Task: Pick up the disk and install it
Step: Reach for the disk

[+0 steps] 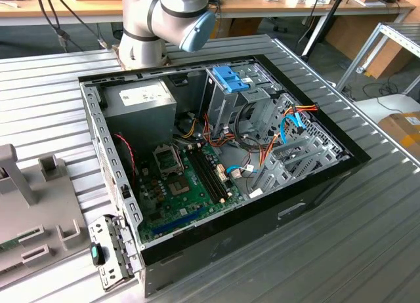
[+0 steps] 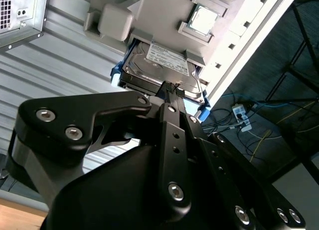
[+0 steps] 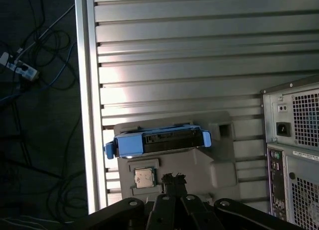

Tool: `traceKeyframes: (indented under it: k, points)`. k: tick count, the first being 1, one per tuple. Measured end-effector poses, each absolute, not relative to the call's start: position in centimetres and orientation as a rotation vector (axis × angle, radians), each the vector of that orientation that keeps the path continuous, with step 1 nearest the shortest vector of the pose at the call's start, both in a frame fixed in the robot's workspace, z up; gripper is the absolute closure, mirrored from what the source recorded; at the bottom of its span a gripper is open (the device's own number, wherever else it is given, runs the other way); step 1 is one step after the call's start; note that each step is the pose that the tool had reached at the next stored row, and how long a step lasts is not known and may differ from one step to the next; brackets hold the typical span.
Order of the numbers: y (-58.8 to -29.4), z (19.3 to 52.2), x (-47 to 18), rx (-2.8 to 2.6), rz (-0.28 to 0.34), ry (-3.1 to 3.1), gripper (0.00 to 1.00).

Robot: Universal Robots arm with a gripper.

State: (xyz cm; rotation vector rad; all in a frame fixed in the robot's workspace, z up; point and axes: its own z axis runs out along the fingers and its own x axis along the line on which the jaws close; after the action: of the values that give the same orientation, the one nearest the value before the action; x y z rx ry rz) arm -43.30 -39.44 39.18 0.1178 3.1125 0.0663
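The disk [image 3: 159,142] lies flat in a grey holder block [image 3: 219,165] on the ribbed metal table. Blue side rails and end tabs frame it. In the second wrist view the disk [image 2: 164,65] shows a silver top with a white label. My gripper [image 3: 173,179] hovers over the holder near the disk without touching it. Its black fingers [image 2: 172,98] are shut together with nothing between them. The open computer case [image 1: 223,159] lies on its side in the exterior view, with a silver drive cage [image 1: 226,100] inside, topped by a blue clip.
A processor chip [image 3: 144,177] sits in a pocket of the holder beside the disk. The case's rear panel [image 3: 294,155] stands close to the holder. The table edge [image 3: 84,115] runs near the disk, with cables on the floor beyond. The arm's base [image 1: 164,21] stands behind the case.
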Motion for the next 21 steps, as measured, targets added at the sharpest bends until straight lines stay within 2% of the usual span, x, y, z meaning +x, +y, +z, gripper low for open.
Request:
traceKeyframes:
  k: [21]
  points:
    - [-39.2, 39.1, -44.6, 0.118, 0.066, 3.112, 0.89]
